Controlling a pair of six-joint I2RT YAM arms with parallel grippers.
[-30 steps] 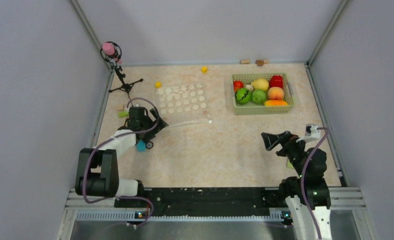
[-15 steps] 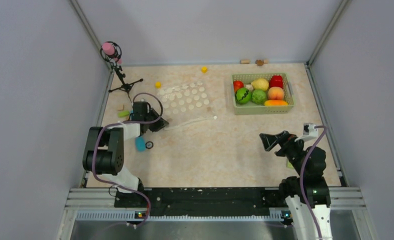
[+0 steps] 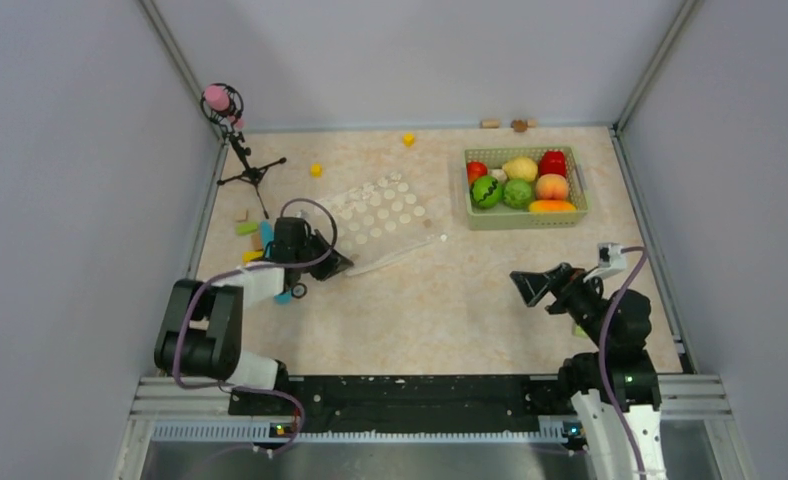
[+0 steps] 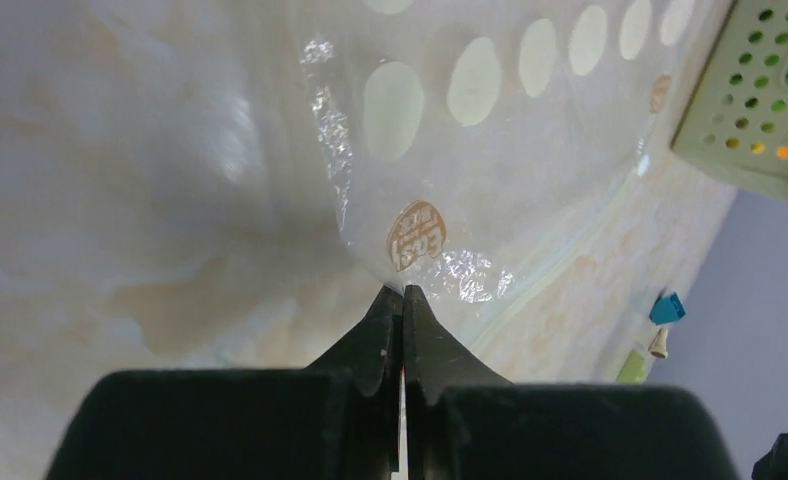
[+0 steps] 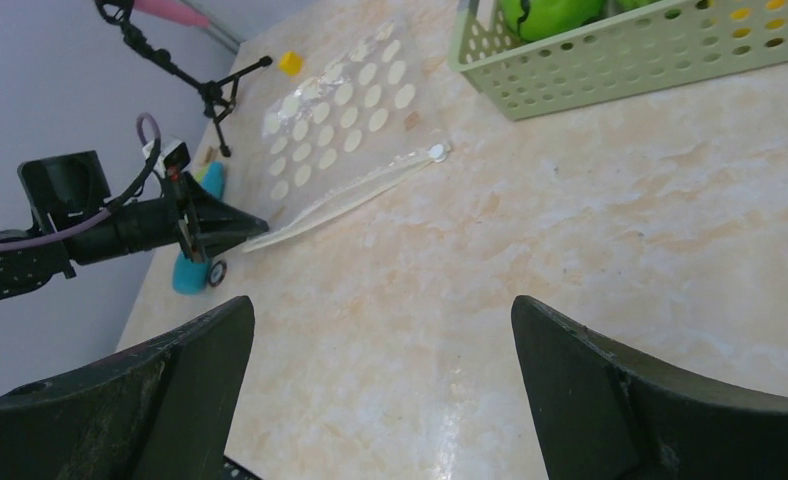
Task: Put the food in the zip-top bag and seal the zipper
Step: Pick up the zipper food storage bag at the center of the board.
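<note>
The zip-top bag [image 3: 382, 212], clear with white dots, lies flat at the table's left middle, also seen in the wrist views [image 4: 470, 150] [image 5: 342, 108]. Its zipper [image 3: 398, 254] runs along the near edge [image 5: 355, 197]. My left gripper [image 3: 342, 267] [image 4: 403, 291] is shut on the bag's near-left corner, pinching the film beside the zipper end. The food [image 3: 518, 180], red, yellow, peach and green toy pieces with a striped melon [image 3: 486, 191], sits in the green basket [image 3: 526, 222]. My right gripper [image 3: 526, 286] [image 5: 382, 310] hovers open over bare table, far from both.
A small black tripod with a pink top [image 3: 236, 135] stands at the back left. Yellow cubes [image 3: 408, 139] [image 3: 316, 170] lie behind the bag. A teal block [image 3: 284, 295] and small coloured blocks [image 3: 248, 228] lie by the left arm. Corks [image 3: 490, 123] rest at the back wall.
My left gripper closed on the bag's corner and drew it toward the near right, swinging the bag round. My right gripper edged slightly left, still open.
</note>
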